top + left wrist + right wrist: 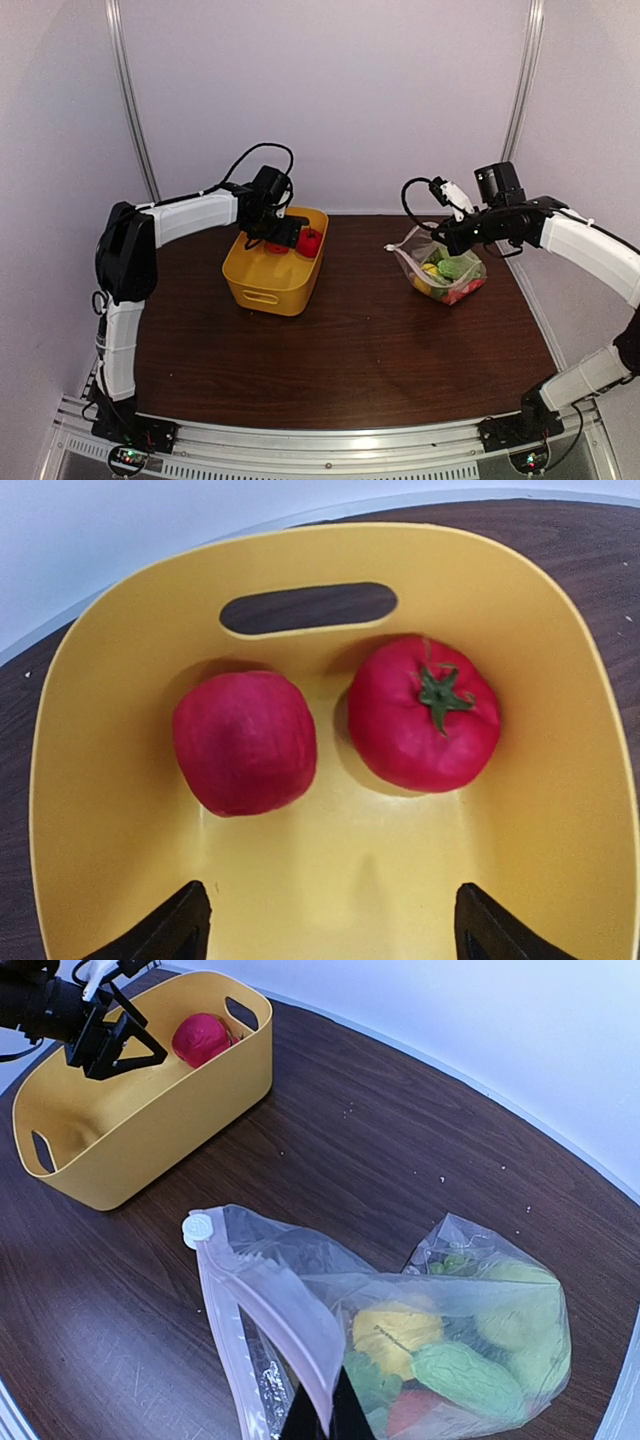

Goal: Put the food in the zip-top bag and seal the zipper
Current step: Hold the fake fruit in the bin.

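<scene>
Two red toy foods lie in the yellow basket point(110, 740): a plain round one point(245, 742) and a tomato point(425, 725) with a green stem. My left gripper point(335, 930) hangs open well above the basket floor, short of both, holding nothing. It also shows over the basket point(272, 285) in the top view as the left gripper point(283, 232). The zip-top bag point(440, 1290) lies at the right with yellow point(395, 1330) and green point(465, 1380) food inside. My right gripper point(325, 1415) is shut on the zipper point(260, 1305) strip, holding the mouth up and open. A white slider point(198, 1229) sits at the strip's end.
The basket point(150, 1125) stands at the back left of the dark wooden table point(360, 340), the bag point(447, 270) at the back right. White walls close in behind and at both sides. The table's right edge runs close to the bag.
</scene>
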Robot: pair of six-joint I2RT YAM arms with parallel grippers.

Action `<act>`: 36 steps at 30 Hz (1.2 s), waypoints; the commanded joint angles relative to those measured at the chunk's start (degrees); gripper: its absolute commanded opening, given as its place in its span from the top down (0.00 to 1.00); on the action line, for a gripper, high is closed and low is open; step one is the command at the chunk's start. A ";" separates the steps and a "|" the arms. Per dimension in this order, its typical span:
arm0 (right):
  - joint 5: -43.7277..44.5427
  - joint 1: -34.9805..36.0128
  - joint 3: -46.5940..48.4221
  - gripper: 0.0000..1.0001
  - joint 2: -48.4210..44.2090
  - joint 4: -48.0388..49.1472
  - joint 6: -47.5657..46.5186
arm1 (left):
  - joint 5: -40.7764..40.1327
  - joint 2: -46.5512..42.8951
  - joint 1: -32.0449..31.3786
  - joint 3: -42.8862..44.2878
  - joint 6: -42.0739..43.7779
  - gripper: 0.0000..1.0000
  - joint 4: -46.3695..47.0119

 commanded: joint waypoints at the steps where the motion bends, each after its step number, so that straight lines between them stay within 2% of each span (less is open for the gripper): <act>1: -1.55 -0.03 -1.13 1.00 -1.60 1.10 0.69 | -3.16 3.36 1.50 4.59 0.37 0.15 2.20; 11: -1.54 -0.03 -1.68 1.00 -2.34 1.00 0.91 | -3.41 11.96 3.09 13.65 0.05 0.18 1.50; 28: -1.44 -0.03 -2.91 1.00 -3.20 1.26 0.85 | -6.25 18.24 4.86 18.01 -0.92 0.28 1.90; 33: -1.53 -0.03 -2.66 1.00 -3.12 1.12 0.93 | -5.45 19.94 5.29 19.79 -1.12 0.23 1.78; 36: -1.49 -0.10 -2.47 1.00 -3.16 0.90 0.93 | -4.84 20.35 5.39 20.39 -1.14 0.27 1.95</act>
